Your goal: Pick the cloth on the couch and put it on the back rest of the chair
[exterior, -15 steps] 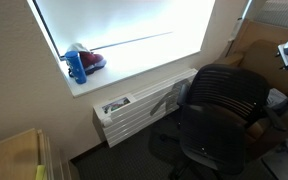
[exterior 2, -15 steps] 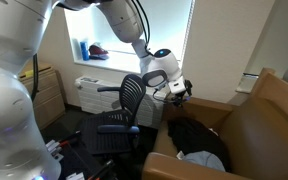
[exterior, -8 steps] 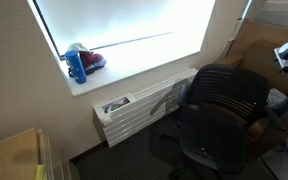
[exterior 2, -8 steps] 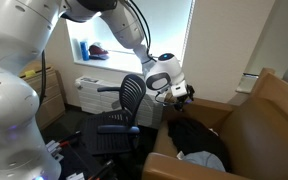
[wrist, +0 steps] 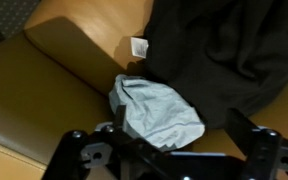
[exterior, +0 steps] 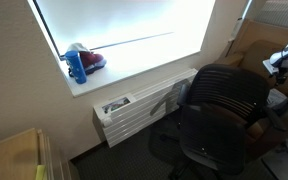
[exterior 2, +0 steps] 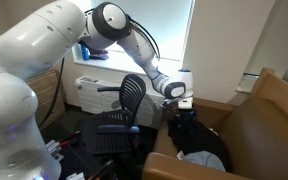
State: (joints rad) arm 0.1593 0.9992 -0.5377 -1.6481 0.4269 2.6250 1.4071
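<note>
The dark cloth point(exterior 2: 197, 138) lies crumpled on the seat of the tan couch point(exterior 2: 256, 118). In the wrist view the cloth point(wrist: 224, 50) fills the upper right, on the couch point(wrist: 54, 80). My gripper point(exterior 2: 182, 96) hangs just above the cloth's near end. It is open, with its fingers point(wrist: 179, 135) spread wide and nothing between them. It also shows at the right edge of an exterior view point(exterior: 284, 56). The black chair point(exterior 2: 119, 112) stands beside the couch, its broad back rest point(exterior: 224, 98) bare.
A small pale bluish-white item point(wrist: 159, 110) lies on the couch beside the cloth, under my fingers, and also shows in an exterior view point(exterior 2: 199, 157). A white heater point(exterior: 134, 108) sits under the window. A blue bottle point(exterior: 76, 66) stands on the sill.
My gripper has moved mostly straight down, and now hangs over the cloth. The cloth and chair have not moved.
</note>
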